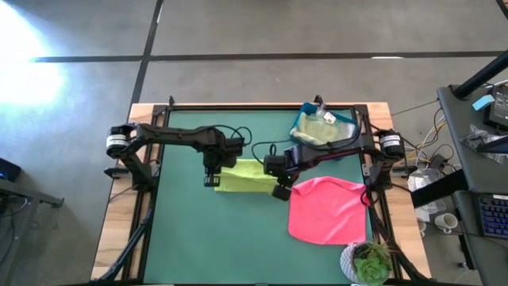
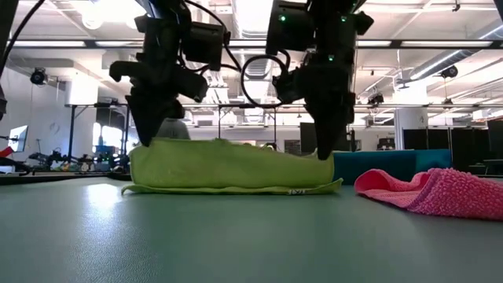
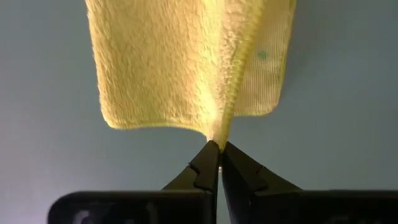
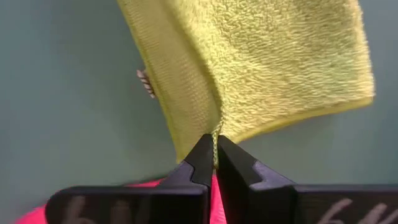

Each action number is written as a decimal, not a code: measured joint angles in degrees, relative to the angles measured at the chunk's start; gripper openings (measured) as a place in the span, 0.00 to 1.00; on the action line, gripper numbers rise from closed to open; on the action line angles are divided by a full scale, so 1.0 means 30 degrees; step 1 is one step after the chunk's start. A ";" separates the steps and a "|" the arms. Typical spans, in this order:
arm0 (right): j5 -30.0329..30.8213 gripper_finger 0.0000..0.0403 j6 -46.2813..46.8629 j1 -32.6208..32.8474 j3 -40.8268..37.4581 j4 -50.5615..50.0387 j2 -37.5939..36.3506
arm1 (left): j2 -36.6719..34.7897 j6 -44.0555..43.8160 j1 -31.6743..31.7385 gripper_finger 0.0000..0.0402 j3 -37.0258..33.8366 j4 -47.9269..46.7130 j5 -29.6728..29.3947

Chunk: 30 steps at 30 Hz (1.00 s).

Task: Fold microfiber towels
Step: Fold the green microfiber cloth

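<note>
Jaws pressed together on both grippers, left gripper [image 3: 214,149] and right gripper [image 4: 214,144] each pinching an edge of the lime green towel [image 1: 248,175], frame centre on the tabletop [image 1: 198,246]. Fold probably mid-way; next: release edge evenly.

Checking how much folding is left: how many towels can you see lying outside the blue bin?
2: a yellow towel mid-table, pinched by both grippers, and a hot pink towel beside it toward the right arm. More lie bunched in the blue bin.
</note>
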 joint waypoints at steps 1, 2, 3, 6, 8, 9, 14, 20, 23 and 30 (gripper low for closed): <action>0.0006 0.02 0.0266 0.0080 -0.0115 0.0216 0.0000 | 0.0000 0.0007 -0.0017 0.00 0.0000 0.0233 0.0000; 0.0013 0.02 0.0506 0.0165 -0.0194 0.0348 0.0000 | 0.0006 0.0040 -0.0017 0.00 0.0000 0.0429 0.0000; 0.0009 0.02 0.0754 0.0252 -0.0228 0.0390 0.0000 | 0.0015 0.0163 -0.0040 0.00 0.0000 0.0567 0.0000; 0.0013 0.03 0.1063 0.0497 -0.0242 0.0390 0.0000 | 0.0015 0.0780 -0.0095 0.02 0.0007 0.0741 0.0011; -0.0009 0.06 0.1074 0.0620 -0.0250 0.0390 0.0000 | 0.0015 0.0845 -0.0112 0.05 0.0007 0.0729 0.0015; -0.0022 0.08 0.1131 0.0674 -0.0250 0.0390 0.0000 | 0.0015 0.0845 -0.0127 0.07 0.0007 0.0731 0.0019; 0.0006 0.18 0.1523 0.0645 -0.0150 0.0166 0.0000 | 0.0015 0.0852 -0.0141 0.19 0.0007 0.0856 0.0022; 0.0006 0.29 0.1372 0.0608 0.0713 -0.1698 -0.0083 | -0.0400 0.1957 -0.0141 0.29 0.0007 0.0269 0.0015; 0.0013 0.31 0.1024 0.0608 0.0858 -0.1742 -0.0365 | -0.0967 0.2846 -0.0036 0.30 0.0066 0.0965 0.0012; 0.0035 0.30 0.0998 0.0477 0.0647 -0.1671 -0.0440 | -0.1117 0.2885 0.0616 0.30 -0.0496 0.6542 0.0393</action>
